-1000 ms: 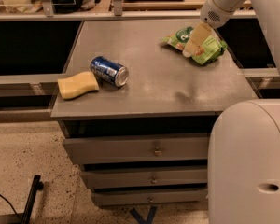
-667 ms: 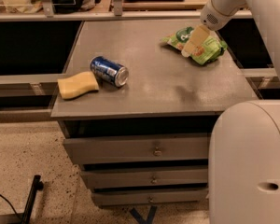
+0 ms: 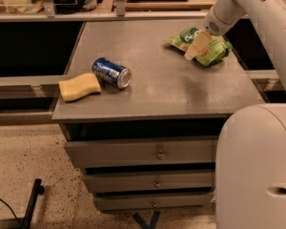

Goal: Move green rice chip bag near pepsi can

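The green rice chip bag (image 3: 215, 51) lies crinkled at the back right of the grey table top (image 3: 171, 92). My gripper (image 3: 195, 46) comes down from the upper right on the white arm and hovers right above the middle of the bag, hiding part of it. The pepsi can (image 3: 111, 72) lies on its side at the left of the table, silver end facing front right. It is well apart from the bag.
A yellow sponge (image 3: 79, 87) lies at the table's front left edge, touching or almost touching the can. Drawers (image 3: 157, 152) sit below the top. My white body (image 3: 257, 171) fills the lower right. Dark shelving flanks the table on both sides.
The arm's wrist has shifted slightly over the bag. The bag, the can and the sponge have not moved.
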